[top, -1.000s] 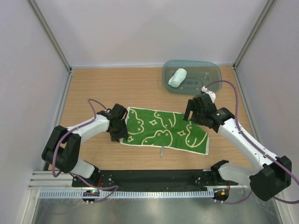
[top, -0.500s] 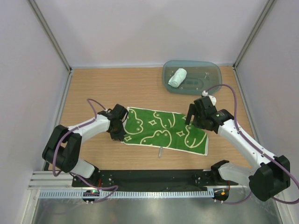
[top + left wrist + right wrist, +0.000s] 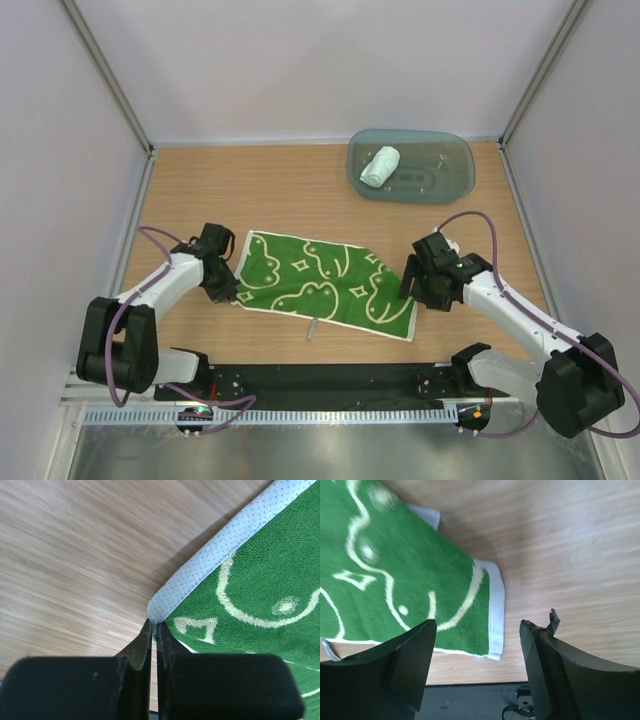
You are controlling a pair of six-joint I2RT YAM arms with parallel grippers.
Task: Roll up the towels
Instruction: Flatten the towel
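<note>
Green towel [image 3: 320,285] flat, long axis left to right; left tool [image 3: 154,627] tight on its corner, right tool [image 3: 476,630] agape.

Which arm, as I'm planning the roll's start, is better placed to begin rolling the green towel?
Left: the left gripper is shut on the green towel at its corner; the right gripper hangs open.

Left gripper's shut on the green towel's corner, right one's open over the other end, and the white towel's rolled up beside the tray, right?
No: the white towel lies rolled inside the tray, not beside it, as the top view shows. The rest holds: left gripper shut on the green towel's corner, right gripper open over the other end.
</note>
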